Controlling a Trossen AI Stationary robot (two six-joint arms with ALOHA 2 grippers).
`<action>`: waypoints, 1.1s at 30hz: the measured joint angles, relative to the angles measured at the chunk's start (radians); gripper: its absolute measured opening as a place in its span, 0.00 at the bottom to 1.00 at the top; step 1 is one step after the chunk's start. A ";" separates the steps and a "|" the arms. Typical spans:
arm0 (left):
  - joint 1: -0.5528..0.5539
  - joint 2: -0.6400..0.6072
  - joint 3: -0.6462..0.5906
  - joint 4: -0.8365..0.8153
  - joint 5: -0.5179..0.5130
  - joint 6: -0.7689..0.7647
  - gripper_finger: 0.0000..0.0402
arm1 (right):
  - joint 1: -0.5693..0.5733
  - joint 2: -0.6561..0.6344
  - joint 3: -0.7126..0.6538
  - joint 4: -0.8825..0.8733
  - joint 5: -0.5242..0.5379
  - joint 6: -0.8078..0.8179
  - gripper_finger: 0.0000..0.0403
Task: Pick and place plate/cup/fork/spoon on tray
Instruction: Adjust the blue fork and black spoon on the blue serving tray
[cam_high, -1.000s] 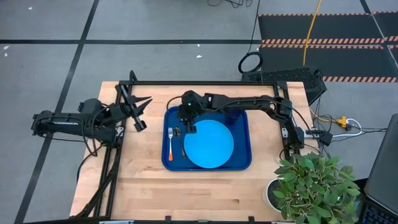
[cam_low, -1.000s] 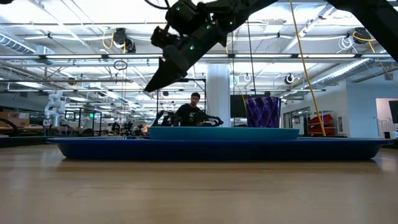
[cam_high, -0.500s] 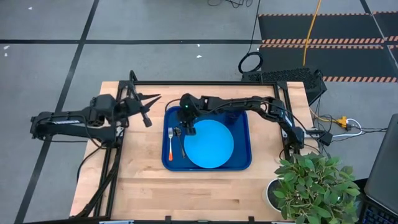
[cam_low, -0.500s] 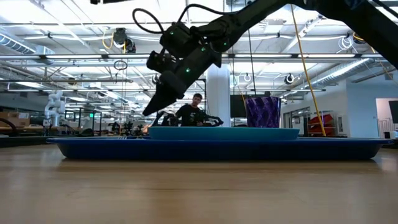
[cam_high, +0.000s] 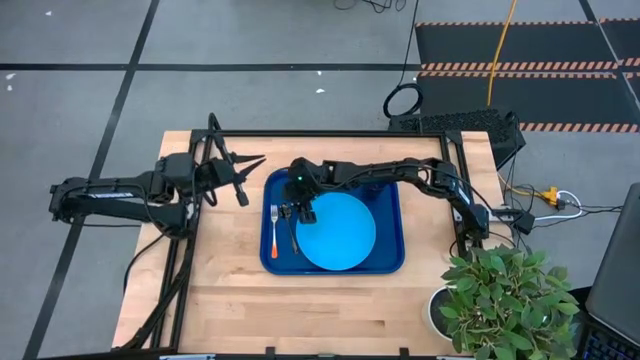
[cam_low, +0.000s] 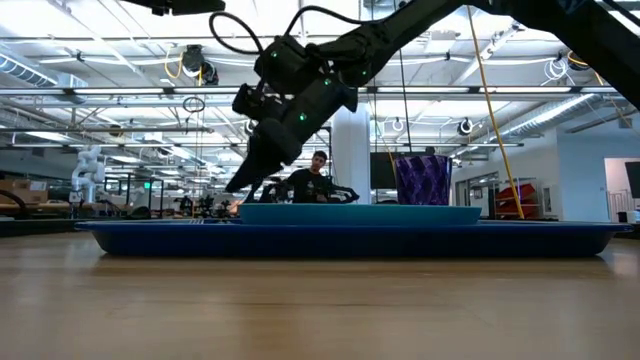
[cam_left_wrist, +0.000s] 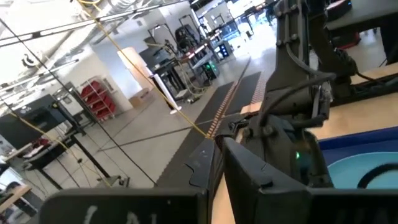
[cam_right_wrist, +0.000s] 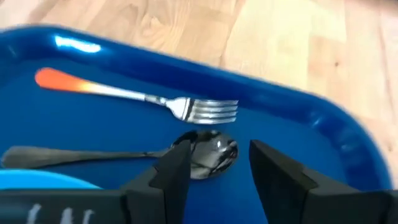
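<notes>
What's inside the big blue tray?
The tray holds the plate, fork and spoon. The cup is on it too, behind the plate.

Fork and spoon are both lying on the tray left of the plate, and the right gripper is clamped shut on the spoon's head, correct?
Not quite. The right gripper is open above the spoon, not clamped on it; the right wrist view shows this. The fork and spoon do lie on the tray, left of the plate.
</notes>
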 joint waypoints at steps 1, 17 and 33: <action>-0.001 0.000 0.000 -0.003 0.004 -0.006 0.09 | 0.000 0.001 -0.008 0.008 -0.001 0.001 0.39; -0.007 0.004 0.000 -0.189 0.103 -0.094 0.09 | 0.009 0.001 -0.038 0.063 -0.045 0.003 0.39; 0.096 0.046 0.000 -0.418 0.114 -0.340 0.09 | -0.016 -0.064 -0.037 -0.106 0.142 -0.053 0.39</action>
